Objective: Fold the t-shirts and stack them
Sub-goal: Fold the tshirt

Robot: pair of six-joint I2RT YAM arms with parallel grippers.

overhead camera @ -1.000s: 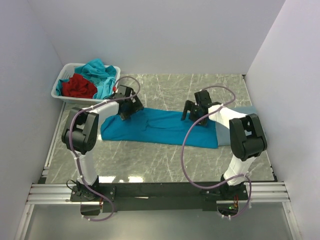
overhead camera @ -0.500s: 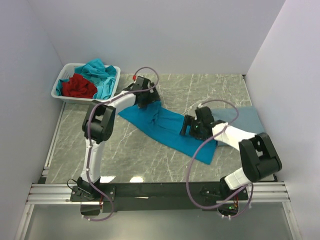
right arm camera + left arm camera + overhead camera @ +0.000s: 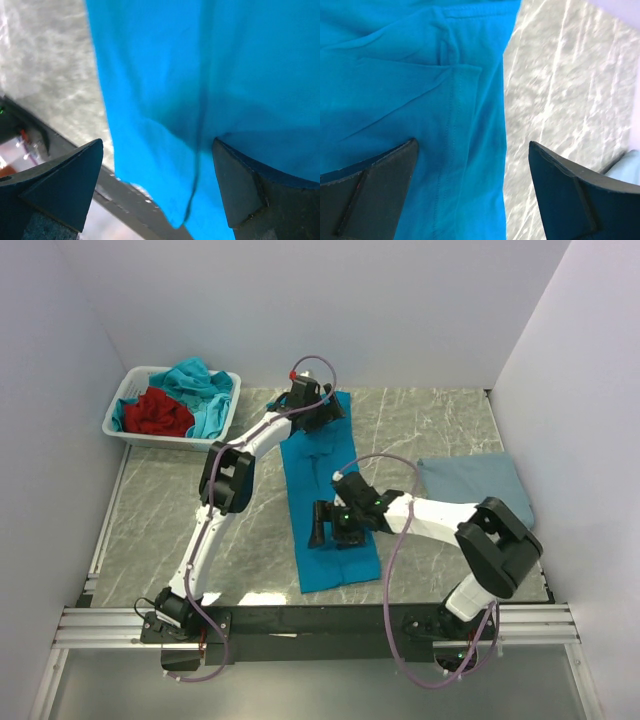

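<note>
Two-arm workcell during the folding step, top and wrist views. The bright teal-blue t-shirt (image 3: 308, 465) lies flat on the table (image 3: 430, 425) as one long narrow strip. It runs from the far edge, near the back wall, down to a point close to the near edge.

The left claw (image 3: 320, 410) hangs over the far end of the strip with its fingers (image 3: 370, 195) spread wide, pinching nothing. Its wrist view shows a sleeve tucked inward with the stitched seam exposed, and bare marble just beside the cloth's edge. The right claw (image 3: 322, 528) hangs over the near half, likewise spread and empty. Its wrist view shows smooth cloth with soft lengthwise creases.

Judged from this layout, the lengthwise fold is done and the crosswise fold is pending. The next move probably calls for each claw to descend and pinch corners at one end. That end would then be carried over the other, keeping the edges aligned so the limp cloth does not bunch.

A duller slate-blue t-shirt (image 3: 475, 485) lies folded at the right, well apart, and is the likely base for the stack. A red t-shirt (image 3: 160, 412) and a turquoise t-shirt (image 3: 200, 380) wait crumpled in the white basket (image 3: 118, 422) at far left.
</note>
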